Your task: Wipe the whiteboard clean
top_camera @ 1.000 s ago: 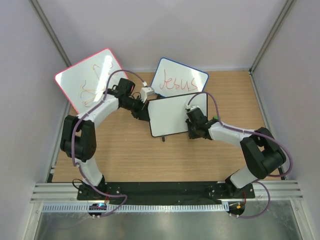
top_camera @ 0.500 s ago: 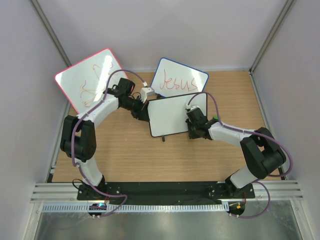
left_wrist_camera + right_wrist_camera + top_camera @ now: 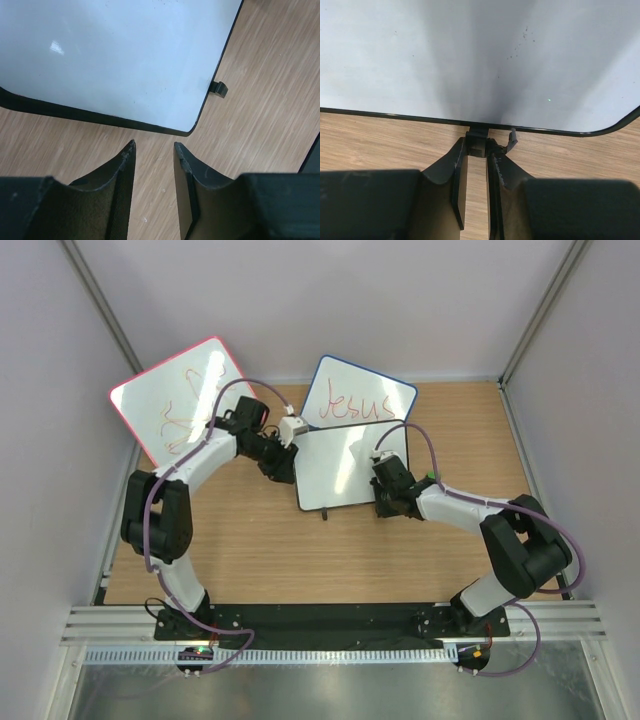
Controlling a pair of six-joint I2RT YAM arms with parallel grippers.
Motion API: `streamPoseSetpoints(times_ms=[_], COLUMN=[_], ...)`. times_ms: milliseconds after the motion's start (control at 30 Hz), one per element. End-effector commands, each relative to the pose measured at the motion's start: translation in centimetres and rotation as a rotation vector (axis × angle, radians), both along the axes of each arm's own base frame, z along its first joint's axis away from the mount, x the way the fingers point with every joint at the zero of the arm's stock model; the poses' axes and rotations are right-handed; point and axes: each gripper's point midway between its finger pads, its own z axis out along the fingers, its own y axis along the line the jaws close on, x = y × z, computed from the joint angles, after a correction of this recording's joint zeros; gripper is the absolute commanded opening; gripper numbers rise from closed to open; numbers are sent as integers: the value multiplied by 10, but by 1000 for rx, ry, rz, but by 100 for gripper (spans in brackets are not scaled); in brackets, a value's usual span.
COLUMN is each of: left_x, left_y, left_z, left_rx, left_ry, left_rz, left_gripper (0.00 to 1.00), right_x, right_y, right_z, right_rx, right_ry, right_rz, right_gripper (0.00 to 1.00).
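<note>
**A:** Where is the whiteboard?

**B:** Directly ahead of both grippers. The right gripper is clamped on a small black foot at the board's edge nearest it. The left gripper stands parted and empty, with the board's rounded corner just beyond its fingertips.

**A:** How will it handle?

**B:** Light, thin and stiff, I'd judge, with a glossy face that would slide under a pad. The frame edge or a foot is the place to pinch. That foot looks slight, though, and I can't quite tell how deep the pads bite it.
</note>
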Motion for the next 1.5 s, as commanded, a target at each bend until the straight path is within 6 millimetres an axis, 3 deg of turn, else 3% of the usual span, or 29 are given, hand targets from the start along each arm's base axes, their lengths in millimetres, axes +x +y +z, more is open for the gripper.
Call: streamPoseSetpoints(times_ms=[0, 467, 667, 800, 967, 1133, 1167, 1267, 1333, 1367, 1467], left_x=[1, 0, 5, 5, 3, 1, 1, -1, -1, -1, -1], left_y=[-2, 8, 17, 19, 21, 24, 25, 31, 41, 45, 65], left_z=[13, 22, 17, 16, 16, 21, 23, 26, 28, 28, 27], left_rx=[-31, 2, 41, 48, 52, 56, 57, 78, 114, 130, 212], left_ry=[-56, -100, -130, -137, -144, -168, -173, -192, -220, -226, -269], left_rz=[-27, 31, 89, 99, 108, 118, 122, 148, 181, 195, 267], left_gripper=[38, 62, 72, 73, 77, 83, 83, 89, 89, 99, 100], right_x=[2, -1, -1, -1, -1, -2, -3, -7, -9, -12, -16], right_y=[8, 5, 5, 5, 4, 4, 4, 5, 6, 4, -4], right_z=[1, -2, -2, -2, 0, 8, 9, 17, 30, 35, 59], right_rx=[34, 21, 16, 15, 13, 22, 26, 37, 54, 52, 41], right_ry=[-7, -4, -6, -7, -10, -28, -26, -20, -36, -33, -68], right_rz=[0, -18, -24, -22, -24, -26, -23, -12, 2, 7, 6], right_gripper=[1, 2, 23, 29, 44, 50, 54, 81, 89, 99, 100])
